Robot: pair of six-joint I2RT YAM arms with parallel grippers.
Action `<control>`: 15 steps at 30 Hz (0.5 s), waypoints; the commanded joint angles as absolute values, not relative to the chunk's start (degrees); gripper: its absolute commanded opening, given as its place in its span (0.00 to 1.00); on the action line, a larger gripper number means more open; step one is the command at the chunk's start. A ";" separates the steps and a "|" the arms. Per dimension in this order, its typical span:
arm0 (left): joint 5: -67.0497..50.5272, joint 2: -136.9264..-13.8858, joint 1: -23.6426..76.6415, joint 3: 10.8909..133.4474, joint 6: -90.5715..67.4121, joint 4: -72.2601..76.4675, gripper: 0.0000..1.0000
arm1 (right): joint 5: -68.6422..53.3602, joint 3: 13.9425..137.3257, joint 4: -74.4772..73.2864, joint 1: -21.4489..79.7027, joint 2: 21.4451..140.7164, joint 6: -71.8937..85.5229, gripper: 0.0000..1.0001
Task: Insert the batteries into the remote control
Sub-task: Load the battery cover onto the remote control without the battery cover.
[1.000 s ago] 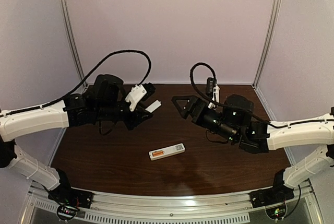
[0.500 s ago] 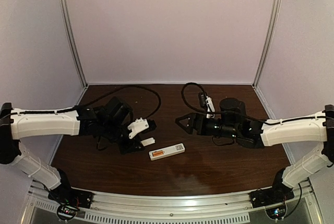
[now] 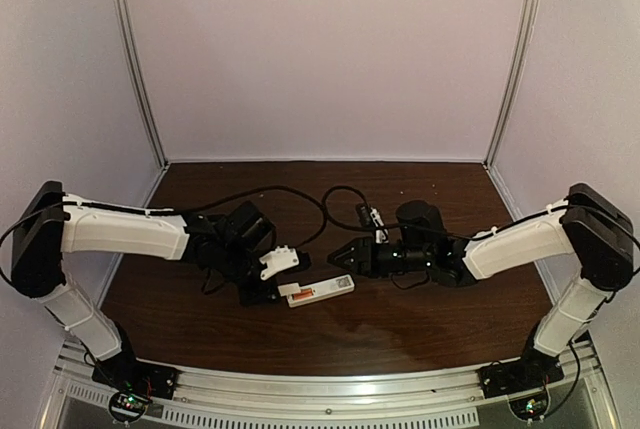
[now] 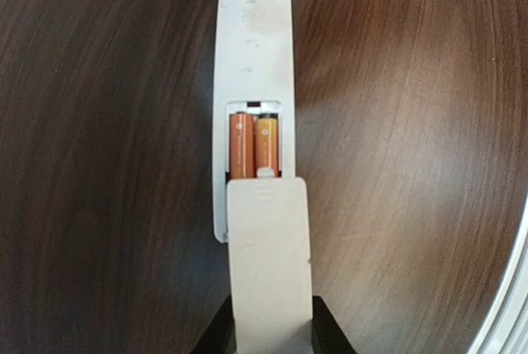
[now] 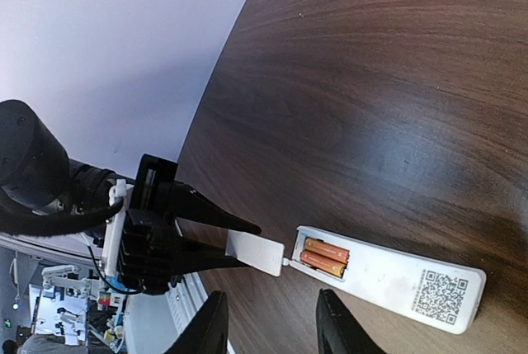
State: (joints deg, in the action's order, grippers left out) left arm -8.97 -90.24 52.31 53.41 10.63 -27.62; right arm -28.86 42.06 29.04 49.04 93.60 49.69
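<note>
The remote control lies back up on the table, its battery bay open. Two orange batteries sit side by side in the bay. My left gripper is shut on the white cover plate, whose front edge is close to the bay's near end. In the right wrist view the cover plate is just short of the remote control at that end. My right gripper hovers just above and behind the remote, jaws apart with nothing between them.
The dark wooden table carries only the remote. A metal rail runs along its near edge. Pale walls close in the back and both sides.
Both arms have come down and inward to the remote. The left one brought the cover plate close to the bay's end. The right gripper's jaws have narrowed.
</note>
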 commanded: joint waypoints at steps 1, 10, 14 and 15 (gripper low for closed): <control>-8.17 -93.03 53.34 56.23 12.67 -27.07 0.03 | -33.11 43.29 35.59 48.43 96.25 53.42 0.34; -8.66 -95.93 53.37 58.58 13.86 -26.89 0.07 | -37.18 40.23 46.15 47.22 100.18 59.76 0.27; -9.01 -96.80 53.32 58.75 14.26 -26.56 0.08 | -39.83 37.61 55.23 44.90 102.12 66.31 0.26; -8.97 -96.73 53.39 58.61 14.32 -26.31 0.08 | -40.44 37.50 56.25 44.88 102.69 67.45 0.25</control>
State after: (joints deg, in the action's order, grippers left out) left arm -8.40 -95.72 53.21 57.67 12.84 -27.42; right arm -37.06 39.24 46.98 46.33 100.51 61.14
